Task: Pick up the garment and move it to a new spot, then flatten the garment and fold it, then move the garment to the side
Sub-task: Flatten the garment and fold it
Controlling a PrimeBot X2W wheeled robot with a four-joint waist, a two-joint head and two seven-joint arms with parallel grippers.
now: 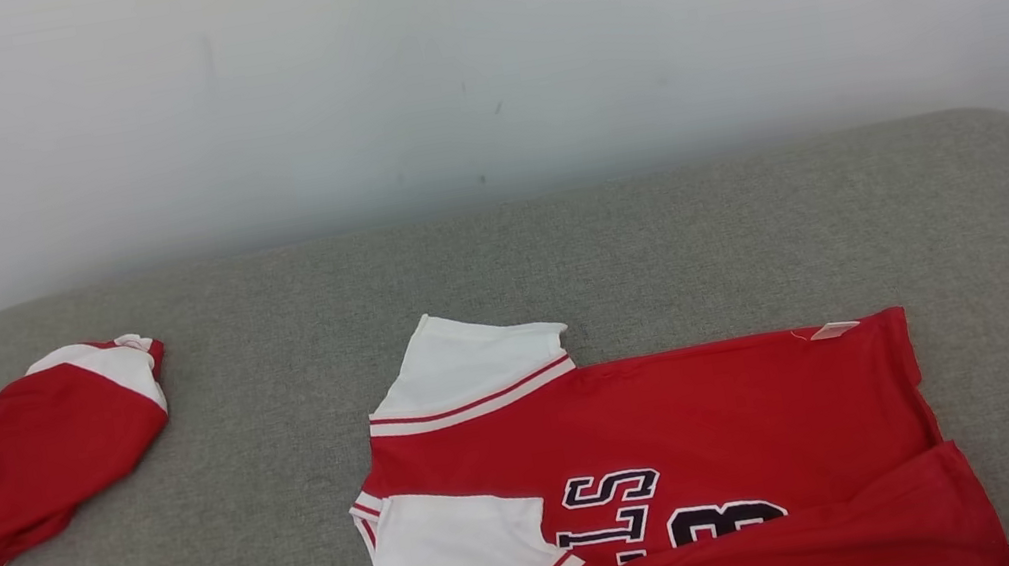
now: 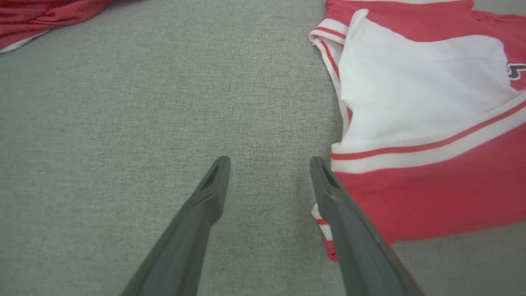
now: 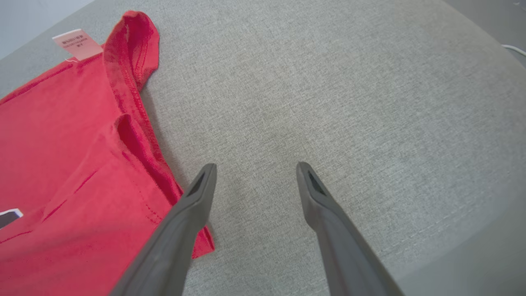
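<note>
left gripper [image 2: 269, 160]: dark tapered fingers spread, empty | right gripper [image 3: 255, 164]: spread, empty | one red-white jersey [image 1: 688, 416], flat | one red-white garment [image 1: 18, 471], crumpled | grey woven cushion [image 1: 659, 238], rounded corners

Left gripper [image 2: 269, 162]: 2 long fingers [image 2: 193, 230], dark grey & smooth, wide at the base, thin at the tip. Each has a small dark slot near the tip. Right gripper [image 3: 254, 168]: same 2 grey fingers w/ same slots.
</note>
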